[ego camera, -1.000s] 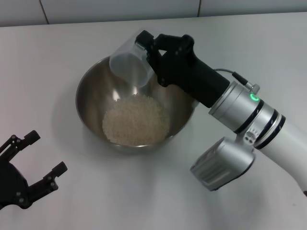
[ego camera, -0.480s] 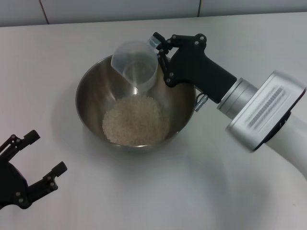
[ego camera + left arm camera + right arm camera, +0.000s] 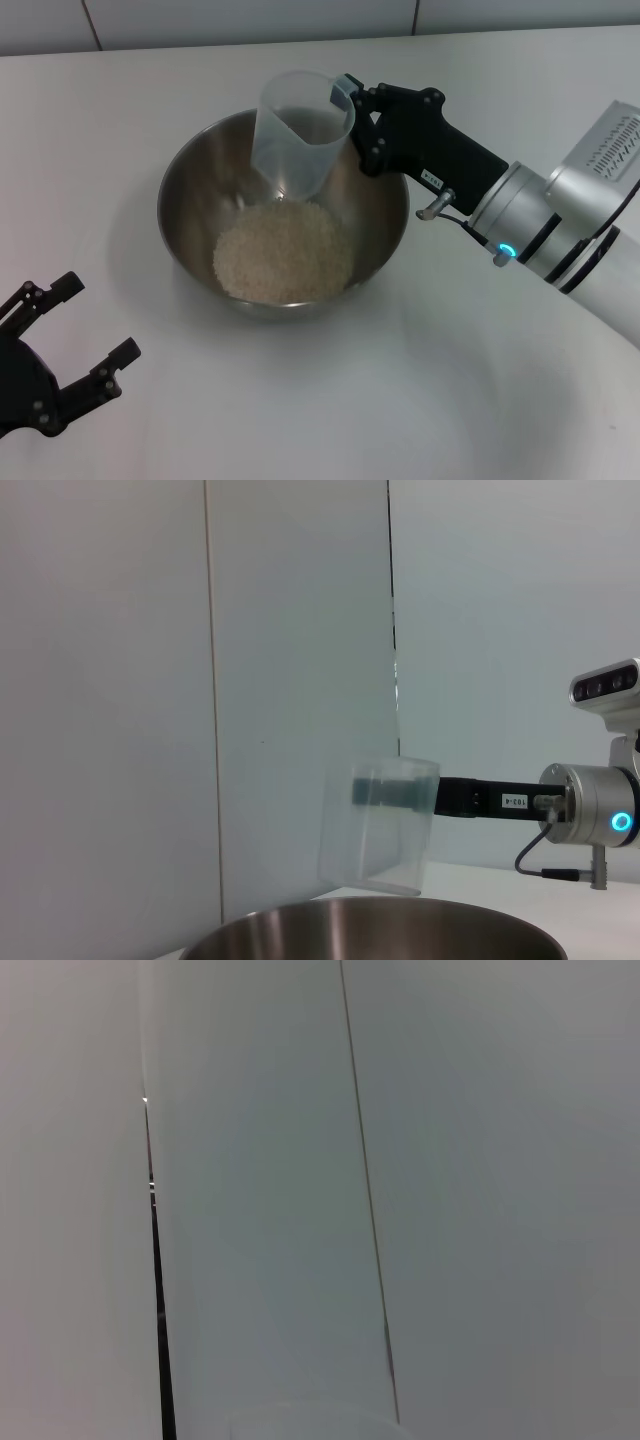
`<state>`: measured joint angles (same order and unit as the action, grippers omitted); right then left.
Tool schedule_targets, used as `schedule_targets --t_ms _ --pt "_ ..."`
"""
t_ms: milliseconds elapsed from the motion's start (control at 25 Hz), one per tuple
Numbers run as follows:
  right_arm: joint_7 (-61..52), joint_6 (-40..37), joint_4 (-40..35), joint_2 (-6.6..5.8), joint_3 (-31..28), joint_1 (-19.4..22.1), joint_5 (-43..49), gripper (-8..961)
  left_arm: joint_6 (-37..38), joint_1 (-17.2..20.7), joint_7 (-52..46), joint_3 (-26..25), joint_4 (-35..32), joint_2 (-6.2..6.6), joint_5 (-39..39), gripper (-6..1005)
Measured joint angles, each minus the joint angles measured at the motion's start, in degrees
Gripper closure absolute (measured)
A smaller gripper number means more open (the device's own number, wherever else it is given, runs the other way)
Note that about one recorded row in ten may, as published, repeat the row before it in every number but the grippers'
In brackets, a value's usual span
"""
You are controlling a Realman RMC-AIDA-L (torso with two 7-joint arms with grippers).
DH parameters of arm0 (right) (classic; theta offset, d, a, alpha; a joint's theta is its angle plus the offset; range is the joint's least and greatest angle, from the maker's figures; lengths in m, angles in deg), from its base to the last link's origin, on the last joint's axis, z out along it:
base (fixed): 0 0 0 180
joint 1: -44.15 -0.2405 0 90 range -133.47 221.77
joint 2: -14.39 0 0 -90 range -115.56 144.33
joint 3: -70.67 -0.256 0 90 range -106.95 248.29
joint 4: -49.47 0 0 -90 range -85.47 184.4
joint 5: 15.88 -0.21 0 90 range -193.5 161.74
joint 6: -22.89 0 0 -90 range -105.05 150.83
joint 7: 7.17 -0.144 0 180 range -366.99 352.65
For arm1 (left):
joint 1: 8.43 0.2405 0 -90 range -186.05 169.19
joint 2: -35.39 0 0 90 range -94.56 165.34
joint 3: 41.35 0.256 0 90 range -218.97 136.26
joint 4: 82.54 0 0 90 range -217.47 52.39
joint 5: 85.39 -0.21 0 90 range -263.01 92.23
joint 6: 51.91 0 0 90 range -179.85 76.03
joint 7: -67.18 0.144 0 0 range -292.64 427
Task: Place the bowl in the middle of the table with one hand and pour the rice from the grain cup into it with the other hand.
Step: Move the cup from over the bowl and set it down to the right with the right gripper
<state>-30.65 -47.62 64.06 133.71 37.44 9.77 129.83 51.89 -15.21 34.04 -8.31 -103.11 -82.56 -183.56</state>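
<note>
Translucent clear plastic, the small tapered grain cup (image 3: 300,132) hangs upright above the far rim of the large round stainless-steel bowl (image 3: 190,200), upper centre of the head view, and looks empty. The black right gripper (image 3: 358,112) is clamped on the cup's side wall, its arm reaching in from the right edge of the frame. Below the cup, the off-white grainy rice (image 3: 284,251) lies in a mound on the bowl's floor. The bowl sits on the plain white matte table (image 3: 300,400), near the middle of the frame.

From the side, the left wrist view shows something the head view cannot: the cup (image 3: 378,825) floats clear of the bowl's rim (image 3: 370,930), not touching it, with the right gripper (image 3: 400,792) seen through the plastic.

Only pale wall panels fill the right wrist view.

At lower left of the head view, the black left gripper (image 3: 72,330) rests with its fingers spread wide, holding nothing, well apart from the bowl.
</note>
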Motion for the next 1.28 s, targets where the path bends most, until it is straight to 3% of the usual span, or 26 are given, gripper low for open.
schedule_targets --t_ms 440,560,600,800,1280 --pt "1.1 -0.6 -1.3 0.09 -2.2 0.6 -0.3 939 0.1 -0.2 0.0 0.0 0.0 0.0 0.0 127" --pt "3.9 -0.9 -1.6 0.11 -8.1 2.4 -0.4 939 0.2 -0.2 0.0 0.0 0.0 0.0 0.0 127" --pt "6.1 -1.5 -1.7 0.09 -12.9 3.9 -0.5 939 0.2 -0.2 0.0 0.0 0.0 0.0 0.0 126" --pt "8.9 -2.5 -3.9 -0.05 -21.1 6.2 -0.5 940 0.3 -0.4 0.0 0.0 0.0 0.0 0.0 126" --pt "9.2 -1.7 -6.5 -0.05 -22.6 5.9 -0.3 939 0.6 -0.5 0.0 0.0 -0.1 0.02 0.0 126"
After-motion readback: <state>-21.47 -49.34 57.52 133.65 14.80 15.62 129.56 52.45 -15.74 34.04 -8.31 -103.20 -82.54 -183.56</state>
